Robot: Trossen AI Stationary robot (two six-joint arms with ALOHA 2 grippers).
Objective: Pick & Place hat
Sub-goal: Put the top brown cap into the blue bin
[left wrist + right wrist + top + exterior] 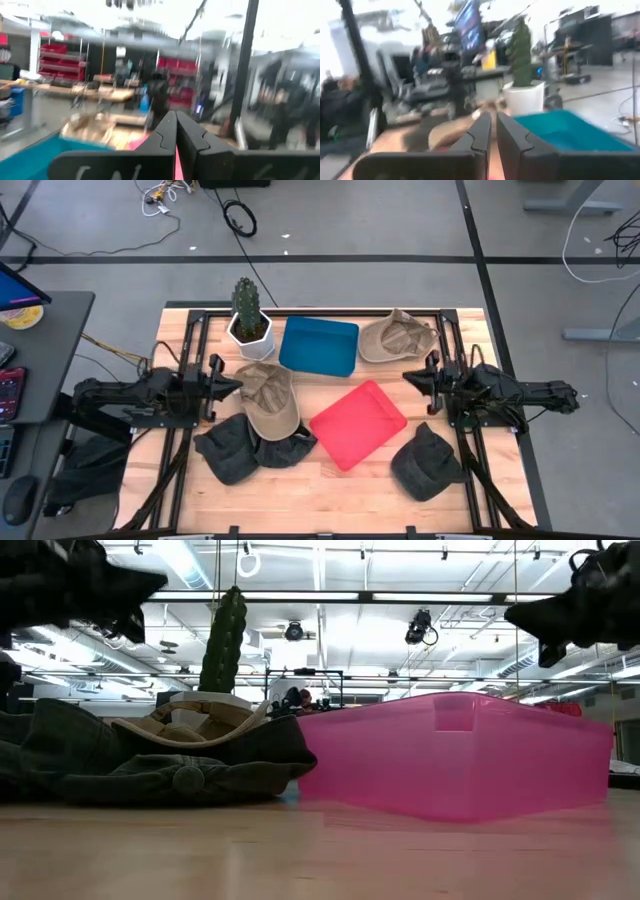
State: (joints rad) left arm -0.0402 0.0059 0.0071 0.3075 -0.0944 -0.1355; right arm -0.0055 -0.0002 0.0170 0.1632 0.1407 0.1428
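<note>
While both arms hang above the bench [330, 490], neither grips anything. Left end effector [236, 386], fingers pressed together, sits by the crown of a tan hat [270, 398] that lies partly over a dark hat [240, 448]. Right end effector [408, 376], fingers nearly touching, is near a second tan hat [396, 336] at the far edge. Red tray [358, 423] centre, blue tray [319, 346] behind it, cactus pot [249, 323] beside that. Another dark hat [427, 464] lies at the near right.

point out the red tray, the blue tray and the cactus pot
red tray [358, 423], high view, middle of its floor
blue tray [319, 346], high view, middle of its floor
cactus pot [251, 335], high view, white side wall
</note>
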